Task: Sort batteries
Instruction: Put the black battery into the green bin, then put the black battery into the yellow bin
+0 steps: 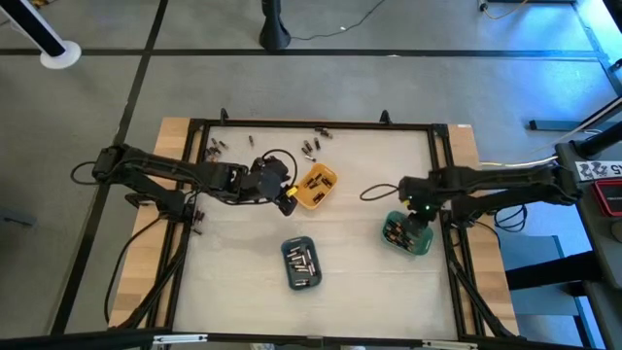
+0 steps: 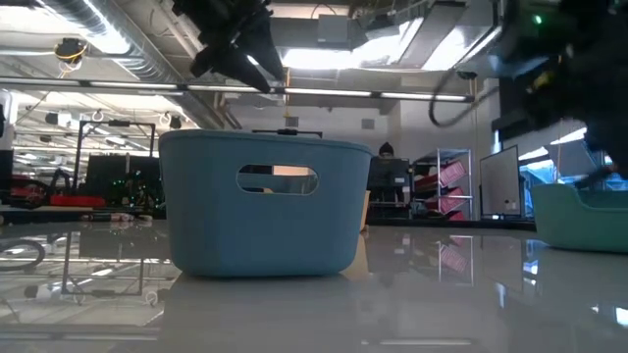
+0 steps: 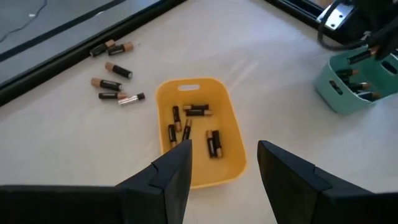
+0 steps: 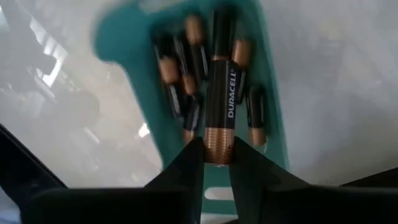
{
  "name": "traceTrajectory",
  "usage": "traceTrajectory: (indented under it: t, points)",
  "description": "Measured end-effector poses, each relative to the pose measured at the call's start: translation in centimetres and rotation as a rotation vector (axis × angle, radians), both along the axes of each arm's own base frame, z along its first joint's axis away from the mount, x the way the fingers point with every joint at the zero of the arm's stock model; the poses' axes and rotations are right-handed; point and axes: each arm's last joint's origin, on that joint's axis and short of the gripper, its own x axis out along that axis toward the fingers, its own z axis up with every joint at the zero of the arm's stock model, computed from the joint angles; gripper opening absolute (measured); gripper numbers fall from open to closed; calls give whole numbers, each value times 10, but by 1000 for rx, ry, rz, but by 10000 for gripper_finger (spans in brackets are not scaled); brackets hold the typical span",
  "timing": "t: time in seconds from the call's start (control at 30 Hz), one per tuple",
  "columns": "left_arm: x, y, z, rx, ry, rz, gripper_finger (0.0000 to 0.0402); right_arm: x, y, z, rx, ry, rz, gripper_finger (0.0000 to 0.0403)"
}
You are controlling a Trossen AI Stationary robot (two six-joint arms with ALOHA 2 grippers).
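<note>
Black-copper batteries (image 3: 186, 121) fill trays, others loose

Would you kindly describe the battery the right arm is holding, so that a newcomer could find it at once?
Start at the green tray near the table's right edge, where the right gripper hangs just above it. Its fingers pinch the copper end of a black battery printed with Duracell. Unlike the batteries lying loose in the tray below, this one is lifted clear and held by the fingers.

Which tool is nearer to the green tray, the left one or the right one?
The right. The right tool hangs directly over the green tray, holding a battery. The left tool is far off, beside the yellow tray.
</note>
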Motion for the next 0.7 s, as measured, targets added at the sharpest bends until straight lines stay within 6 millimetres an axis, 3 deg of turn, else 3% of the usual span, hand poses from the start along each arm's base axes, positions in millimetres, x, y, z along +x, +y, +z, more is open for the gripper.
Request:
traceTrajectory:
  t: [0.17, 0.5, 0.7]
  points:
    - [0, -4, 0, -11, -4, -3, 172, -3, 1, -13, 24, 17, 6, 75]
    - [0, -4, 0, -42, -20, 18, 172, 3, 0, -12, 10, -56, 31, 128]
    - [0, -4, 0, -55, -20, 7, 172, 7, -1, -3, -25, -88, 32, 137]
